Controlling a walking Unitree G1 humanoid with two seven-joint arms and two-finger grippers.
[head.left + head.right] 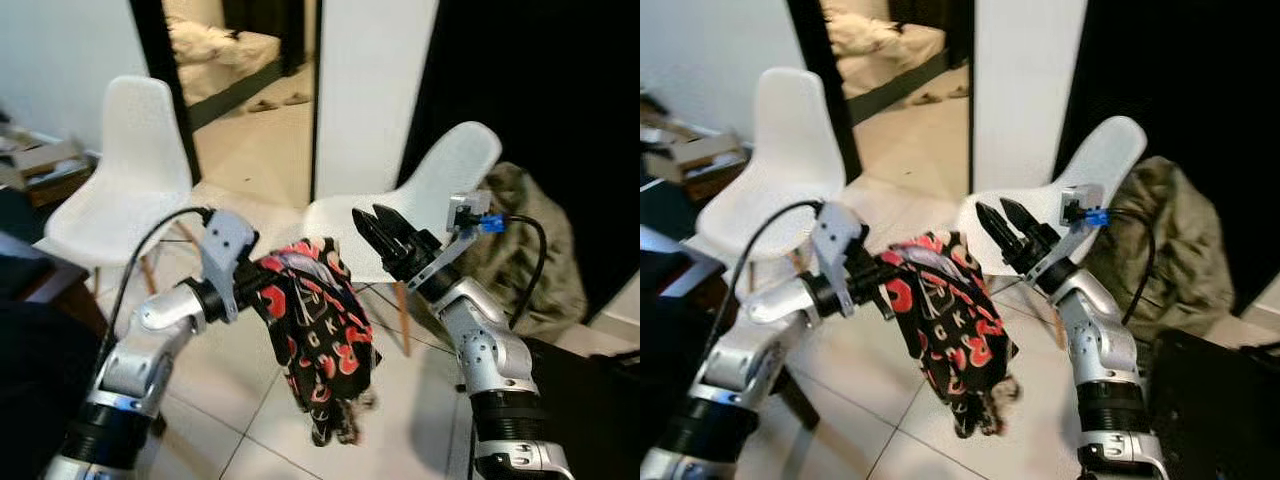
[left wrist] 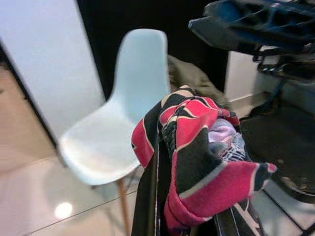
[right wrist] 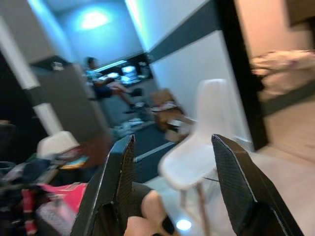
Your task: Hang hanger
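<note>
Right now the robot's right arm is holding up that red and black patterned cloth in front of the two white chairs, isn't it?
Not quite: the left end effector holds the red and black cloth, as the left eye view shows. The right end effector is raised beside it, open and empty. The rest stands: the cloth hangs in front of the two white chairs.

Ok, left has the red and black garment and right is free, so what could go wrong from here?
The red and black garment hangs bunched and loose from the left gripper, so it may slip off or swing as you move. The open right gripper sits close beside it and might snag the cloth. I cannot make out a hanger under the fabric. Two white chairs stand just ahead and could be bumped.
</note>
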